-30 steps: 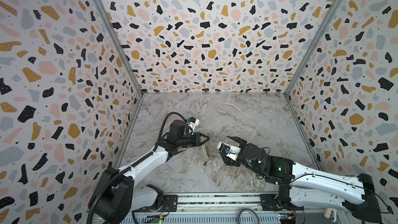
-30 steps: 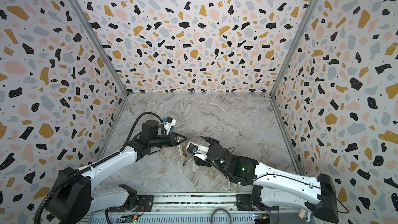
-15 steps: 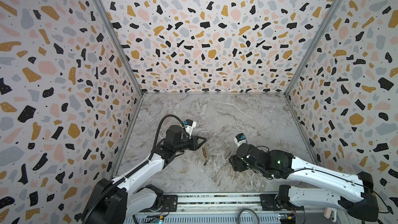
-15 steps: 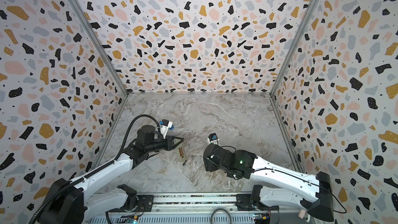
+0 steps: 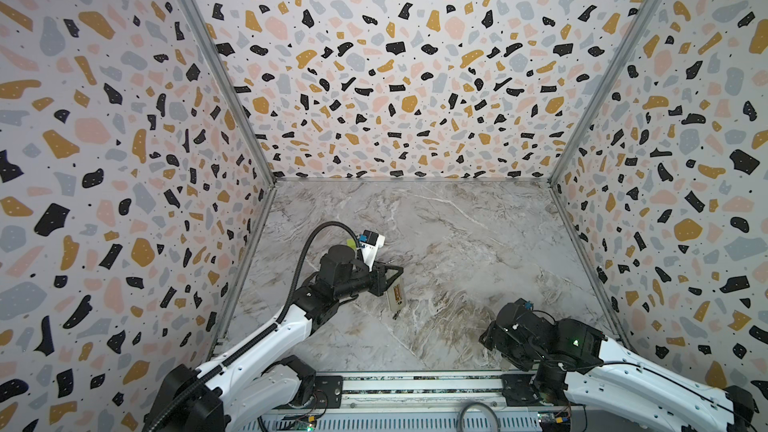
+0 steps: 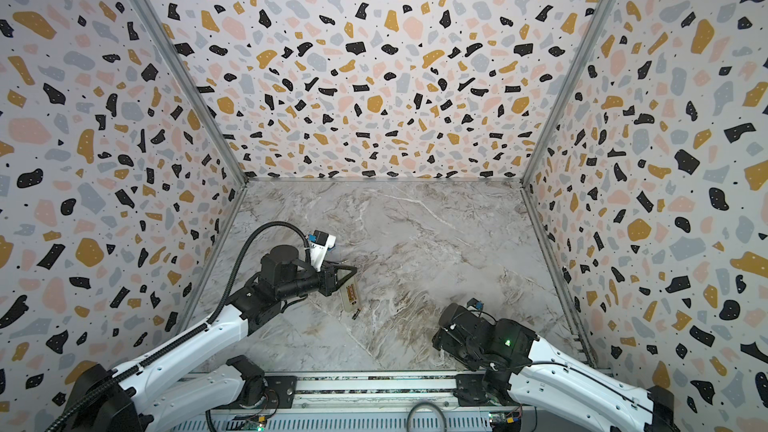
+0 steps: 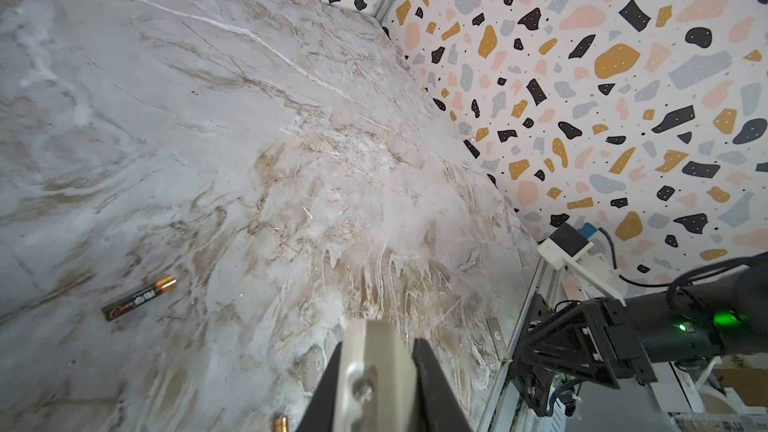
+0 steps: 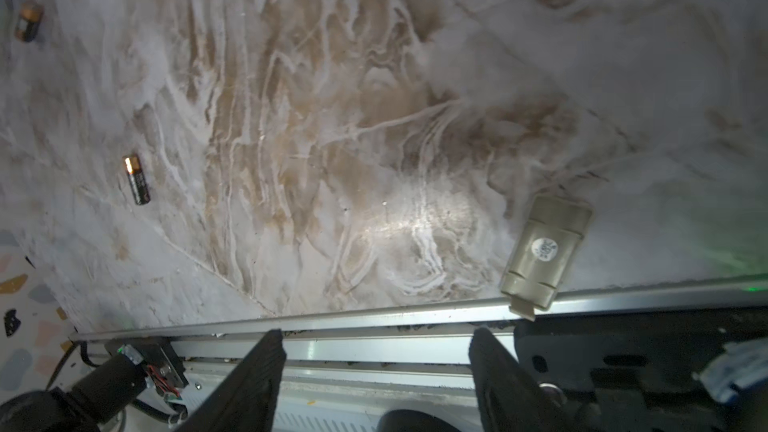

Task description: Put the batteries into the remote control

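**The remote control is gripped by the left claw; a loose battery is seen on the desk**

The marbled desk is enclosed on three sides by speckled walls. The left arm is stretched over the desk's left half. The right arm is folded at the near right edge, well apart from it.

The left claw is clamped tight on one end of the remote control. In both top views the remote control is seen as a slim pale slab slanting from the claw toward the near edge. Whether its free end touches the desk cannot be told. A dark-and-orange strip is seen along its upturned face, too small to be identified.

The right claw is spread wide above the front rail, with nothing between its fingers. A pale battery cover is laid flat at the desk's near edge, near the right claw, its tab overhanging the rail.

The loose battery, black with a copper end, is found just beside the remote control's free end, apart from both claws. In the right wrist view a second battery is caught blurred at the frame's edge. Where it rests cannot be told.
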Tool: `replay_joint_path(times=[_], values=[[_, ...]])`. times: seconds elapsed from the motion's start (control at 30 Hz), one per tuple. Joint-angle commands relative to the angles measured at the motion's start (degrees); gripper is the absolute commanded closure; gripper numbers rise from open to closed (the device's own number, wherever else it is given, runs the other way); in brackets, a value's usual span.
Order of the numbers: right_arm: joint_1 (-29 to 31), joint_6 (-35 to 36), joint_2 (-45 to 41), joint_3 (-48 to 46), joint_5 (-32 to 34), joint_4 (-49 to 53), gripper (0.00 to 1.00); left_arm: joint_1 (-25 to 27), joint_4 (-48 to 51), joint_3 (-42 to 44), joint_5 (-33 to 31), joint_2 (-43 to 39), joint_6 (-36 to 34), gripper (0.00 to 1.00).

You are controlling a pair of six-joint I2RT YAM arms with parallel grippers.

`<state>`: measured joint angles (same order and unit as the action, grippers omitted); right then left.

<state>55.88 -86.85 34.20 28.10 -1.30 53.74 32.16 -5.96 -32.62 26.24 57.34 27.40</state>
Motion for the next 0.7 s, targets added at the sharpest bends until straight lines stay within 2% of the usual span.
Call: replay_joint_path(times=[0.0,0.1,0.43,0.67], values=[[-4.9,-1.3,-1.5,-4.1,-6.7,-0.8,0.27,0.9,0.0,-1.9,-1.8,-0.4,-1.8,1.00],[-9.5,1.9,-0.2,-5.1,-8.0,-1.6,0.26,1.7,-0.1,-2.0,-2.2,0.3,-1.9,1.00],[-30.1,24.5,12.3,-3.8,-14.5,-5.4,0.24,1.7,0.9,-2.2,-2.9,1.1,-2.6,1.00],[-31.8,27.8,16.8,-3.4,-16.0,-9.2,0.24,1.3,0.4,-2.1,-2.1,1.7,-2.3,1.00]])
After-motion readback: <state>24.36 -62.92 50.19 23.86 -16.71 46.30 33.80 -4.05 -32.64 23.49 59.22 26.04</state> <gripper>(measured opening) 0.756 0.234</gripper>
